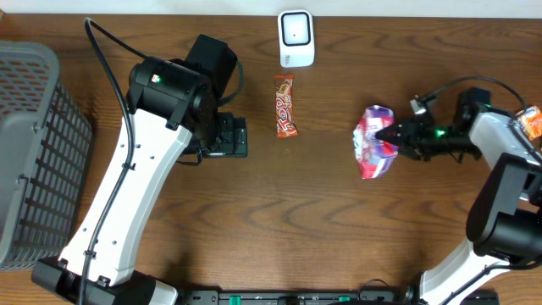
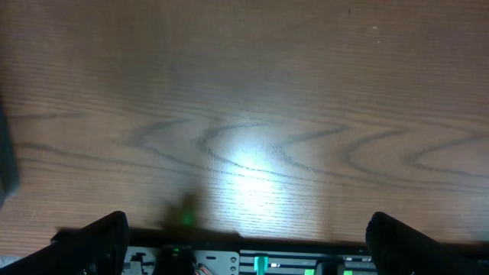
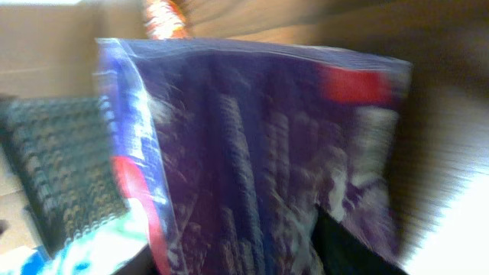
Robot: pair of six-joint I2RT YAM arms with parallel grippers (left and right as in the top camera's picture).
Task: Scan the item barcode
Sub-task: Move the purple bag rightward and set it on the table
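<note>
Although your right claw point(image 1: 388, 135) is up against the snack bag point(image 1: 374, 141), you cannot tell whether its jaws are clamped on the wrapper or parted. From overhead the dark tips merge with the bag's edge nearest that arm, and the right wrist view is badly blurred. In that wrist view the purple bag point(image 3: 252, 153) fills nearly everything, with a red patch near its upper corner and one dark finger point(image 3: 348, 244) against it at the bottom.

From overhead you see the bag, pink and purple and crumpled, right of centre on the wooden counter point(image 1: 279, 212). It is well apart from the white scanner point(image 1: 296, 38) at the counter's far edge. Between the two, nearer the scanner, an orange-brown candy bar point(image 1: 286, 106) lies lengthwise, pointing roughly at the scanner.

Your left claw point(image 1: 230, 135) is spread wide and holds nothing. Its wrist view shows the two dark fingers point(image 2: 99, 237) at the bottom corners, with bare wood grain, a bright glare spot and the counter's edge with metal rails and electronics between them. It sits left of the candy bar, near it but apart. A grey mesh basket point(image 1: 34, 152) stands at the counter's left edge, well away from both items. Something small and orange point(image 1: 532, 124) shows beside the right arm; you cannot make out what it is.
</note>
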